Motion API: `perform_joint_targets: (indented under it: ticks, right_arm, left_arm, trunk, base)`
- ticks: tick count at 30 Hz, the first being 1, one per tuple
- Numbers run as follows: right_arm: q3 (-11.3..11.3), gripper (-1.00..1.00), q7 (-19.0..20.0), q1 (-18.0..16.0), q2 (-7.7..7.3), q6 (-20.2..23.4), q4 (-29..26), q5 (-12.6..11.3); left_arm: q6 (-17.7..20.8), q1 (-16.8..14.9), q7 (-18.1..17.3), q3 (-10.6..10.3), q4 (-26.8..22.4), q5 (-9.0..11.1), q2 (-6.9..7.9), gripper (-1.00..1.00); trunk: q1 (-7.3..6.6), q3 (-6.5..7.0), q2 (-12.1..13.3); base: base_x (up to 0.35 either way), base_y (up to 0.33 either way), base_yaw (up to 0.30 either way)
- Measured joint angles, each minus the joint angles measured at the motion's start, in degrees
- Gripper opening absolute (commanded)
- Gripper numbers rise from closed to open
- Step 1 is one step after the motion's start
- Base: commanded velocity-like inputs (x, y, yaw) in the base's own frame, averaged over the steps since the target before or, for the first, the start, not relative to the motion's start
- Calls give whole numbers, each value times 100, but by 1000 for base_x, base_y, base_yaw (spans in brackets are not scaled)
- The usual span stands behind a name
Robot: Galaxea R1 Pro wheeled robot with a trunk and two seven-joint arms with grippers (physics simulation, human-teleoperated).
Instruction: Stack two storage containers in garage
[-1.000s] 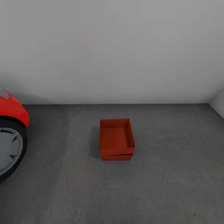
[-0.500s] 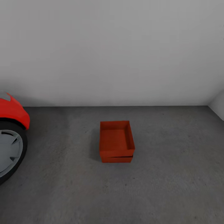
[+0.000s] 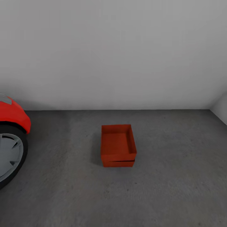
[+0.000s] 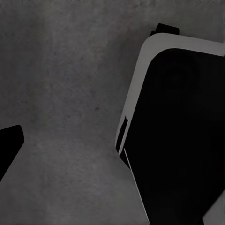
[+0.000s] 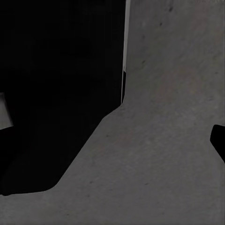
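While the head view takes in the garage, the two red boxes sit out in the middle of the grey concrete floor [image 3: 176, 189], one nested on the other: the top box [image 3: 118, 142] sits on the bottom box [image 3: 118, 163], of which just a thin strip shows at the front. They're well clear of the plain grey wall [image 3: 113, 53] behind and well apart from the red car [image 3: 12, 115] and its wheel [image 3: 9, 157]. By the look of it, the stacking job is done.

Both wrist views look down at that same concrete past dark parts of the robot's own body. A sliver of black finger [image 4: 8, 145] shows on the left gripper and another [image 5: 218, 139] on the right, but whether either pair is apart or together, I can't tell.

The risk now? The top box looks turned a touch against the lower one. A bump from the base or an arm in passing could knock it off.
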Motion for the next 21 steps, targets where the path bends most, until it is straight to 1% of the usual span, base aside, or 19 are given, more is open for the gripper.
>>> perform_joint_targets:
  ticks: [5,14,21]
  right_arm:
    - [0,100,0,-2,0,-8,0,0]
    - [0,100,-7,18,8,-31,0,-9]
    - [0,100,-8,23,9,-22,0,-5]
  left_arm:
    - [2,0,0,1,0,-1,0,100]
    - [2,0,0,1,0,0,0,100]
    - [1,0,0,2,0,-1,0,100]
  trunk:
    - [0,46,0]
    - [0,129,0]
    - [0,194,0]
  base:
    - [0,0,-9]
    - [0,0,-52]
    - [0,0,-7]
